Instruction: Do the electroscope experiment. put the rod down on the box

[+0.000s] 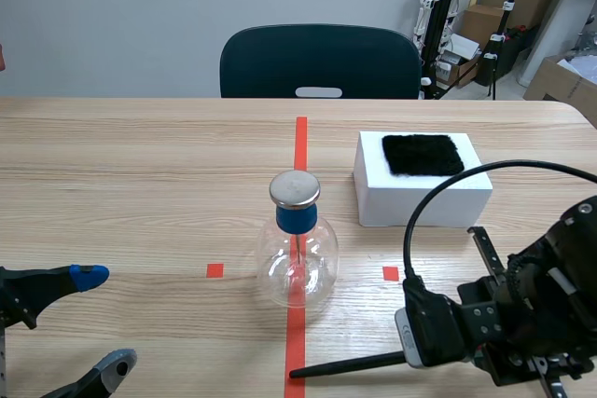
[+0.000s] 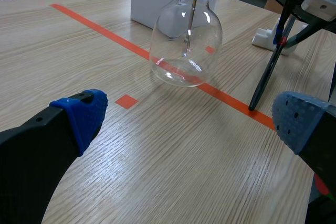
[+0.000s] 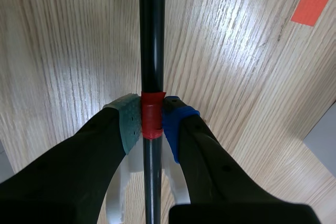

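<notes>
1. A pale wooden table [image 1: 140, 184] ran back to a dark chair [image 1: 320, 62] by a grey wall.
2. The glass electroscope flask [image 1: 297, 263], blue-necked and metal-capped, stood on the red tape line.
3. The thin black rod [image 1: 350, 364] lay nearer the robot than the flask, its long axis crosswise and its free tip slanting down toward the tape.
4. The right gripper [image 3: 152, 121] was clamped on the rod's red band.
5. The white box [image 1: 422, 184], topped with black cloth [image 1: 422, 154], sat beyond the flask on the right arm's side, well apart from the rod.
6. The left gripper [image 1: 104, 322] gaped wide on the flask's other side.

Dark chair [image 1: 320, 61] (grey wall [image 1: 140, 16] behind)
</notes>
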You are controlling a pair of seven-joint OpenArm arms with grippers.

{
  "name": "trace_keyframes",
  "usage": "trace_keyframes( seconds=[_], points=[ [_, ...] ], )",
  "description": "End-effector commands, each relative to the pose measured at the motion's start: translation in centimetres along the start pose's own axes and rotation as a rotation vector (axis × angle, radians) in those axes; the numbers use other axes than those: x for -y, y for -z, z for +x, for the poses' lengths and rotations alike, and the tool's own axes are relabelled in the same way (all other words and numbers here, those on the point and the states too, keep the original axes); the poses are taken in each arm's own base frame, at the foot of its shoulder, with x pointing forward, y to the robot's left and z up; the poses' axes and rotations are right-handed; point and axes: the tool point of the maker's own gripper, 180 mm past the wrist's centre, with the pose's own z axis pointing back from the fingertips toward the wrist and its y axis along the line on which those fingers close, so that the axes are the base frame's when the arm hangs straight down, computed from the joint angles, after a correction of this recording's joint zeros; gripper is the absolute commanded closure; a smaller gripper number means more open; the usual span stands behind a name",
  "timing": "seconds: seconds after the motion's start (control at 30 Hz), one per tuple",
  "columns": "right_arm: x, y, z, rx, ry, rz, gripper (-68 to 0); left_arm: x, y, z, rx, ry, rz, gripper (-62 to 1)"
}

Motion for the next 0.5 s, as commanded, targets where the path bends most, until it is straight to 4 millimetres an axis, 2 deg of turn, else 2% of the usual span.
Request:
trace_keyframes(
  seconds=[0.0, 0.47],
  points=[
    [0.69, -0.35, -0.75, -0.013, 0.003, -0.012, -3.6, -0.34, 0.22, 0.73, 0.032, 0.006, 0.007, -62.3],
    [0.41, 0.00, -1.30, -0.021, 0.020, 0.003, -3.6, -0.34, 0.22, 0.73, 0.032, 0.006, 0.007, -62.3]
  ],
)
